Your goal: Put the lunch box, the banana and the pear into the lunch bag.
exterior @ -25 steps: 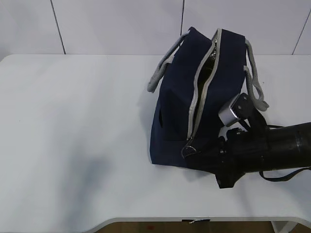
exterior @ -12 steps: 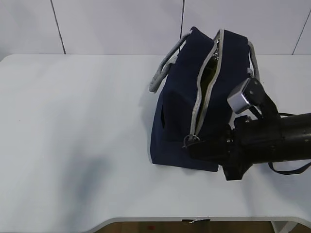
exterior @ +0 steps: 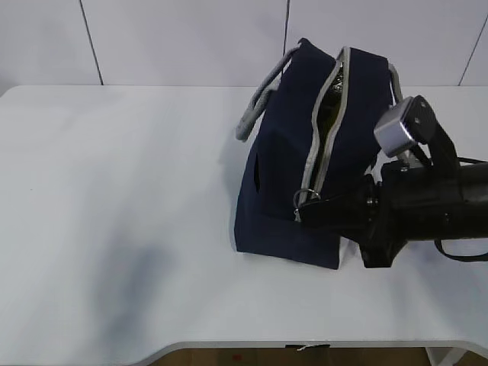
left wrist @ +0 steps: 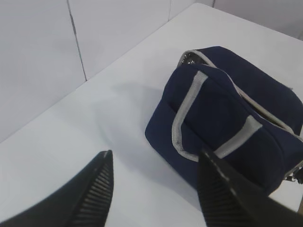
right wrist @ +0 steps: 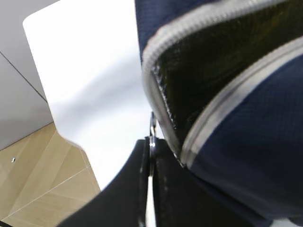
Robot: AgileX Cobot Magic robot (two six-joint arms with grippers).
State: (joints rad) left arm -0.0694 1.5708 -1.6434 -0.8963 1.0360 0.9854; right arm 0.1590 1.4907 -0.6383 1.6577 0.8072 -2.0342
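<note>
The navy lunch bag [exterior: 278,175] stands on the white table, right of centre, its grey zipper parted along the top. My right gripper [exterior: 306,204] is shut on the zipper's ring pull [exterior: 308,196] at the bag's near end. The right wrist view shows the ring pull [right wrist: 152,126] pinched at the tips of my right gripper [right wrist: 151,143], with the bag's dark inside [right wrist: 213,71] just beyond. My left gripper [left wrist: 155,156] hangs open and empty above the table, beside the lunch bag [left wrist: 227,109]. The lunch box, the banana and the pear are hidden.
Grey webbing handles [exterior: 258,103] arch off the bag's top. The white table [exterior: 114,191] spreads to the left, with its front edge [exterior: 229,347] near. A panelled wall [exterior: 191,38] stands right behind the bag.
My right gripper has moved up and away from the table's front edge with the ring pull in it. The bag's near end has shifted slightly with it.
</note>
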